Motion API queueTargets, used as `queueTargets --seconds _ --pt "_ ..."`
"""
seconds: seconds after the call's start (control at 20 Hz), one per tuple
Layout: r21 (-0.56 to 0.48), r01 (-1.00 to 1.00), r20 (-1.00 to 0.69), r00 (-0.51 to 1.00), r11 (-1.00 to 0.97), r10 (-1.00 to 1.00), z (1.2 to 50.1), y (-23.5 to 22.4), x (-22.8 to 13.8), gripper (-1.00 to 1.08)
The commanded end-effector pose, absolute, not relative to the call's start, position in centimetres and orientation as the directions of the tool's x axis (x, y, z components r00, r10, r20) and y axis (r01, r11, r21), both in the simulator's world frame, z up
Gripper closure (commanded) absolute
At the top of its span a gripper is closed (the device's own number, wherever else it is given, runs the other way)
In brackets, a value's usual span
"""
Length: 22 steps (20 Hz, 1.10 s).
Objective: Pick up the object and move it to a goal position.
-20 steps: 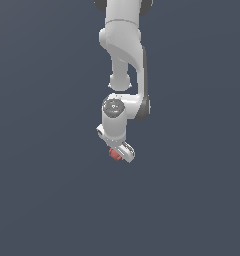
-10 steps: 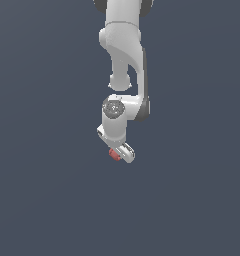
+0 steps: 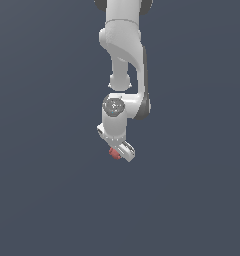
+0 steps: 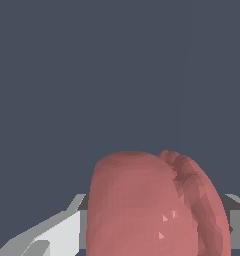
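Between the white tool (image 3: pixel 121 151) fingers: small red, matte, lumpy ball-like object (image 3: pixel 114 153), clamped. Position against the white jointed arm (image 3: pixel 124 60) unchanged over the last second; carry to goal judged stalled or finished.

The ball (image 3: pixel 113 153) is held in the gripper (image 3: pixel 117 152) beneath the arm (image 3: pixel 124 55), at the gripper's side toward the exterior view's left.

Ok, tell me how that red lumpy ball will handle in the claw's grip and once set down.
The red ball looks rounded, so it would probably roll once released. Its lumpy, ridged side may give the claw an uneven hold, so it could twist. Its matte surface suggests little slipperiness; stiffness cannot be judged.
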State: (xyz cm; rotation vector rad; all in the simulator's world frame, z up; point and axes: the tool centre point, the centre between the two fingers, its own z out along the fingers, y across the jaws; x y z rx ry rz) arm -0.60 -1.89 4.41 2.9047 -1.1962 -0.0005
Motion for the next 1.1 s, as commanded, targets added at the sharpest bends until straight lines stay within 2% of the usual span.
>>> queueTargets --seconds 0.0,0.4,1.05 --pt "0.0 -0.704 0.0 0.71 -0.71 -0.704 4.9 -1.7 -1.0 1.08" --pt "-0.001 -0.704 -0.001 0.71 -0.71 -0.704 7.6 -0.9 -3.8 1.08" --pt "-0.001 -0.704 -0.001 0.71 -0.71 -0.704 14.7 1.2 -11.1 1.08"
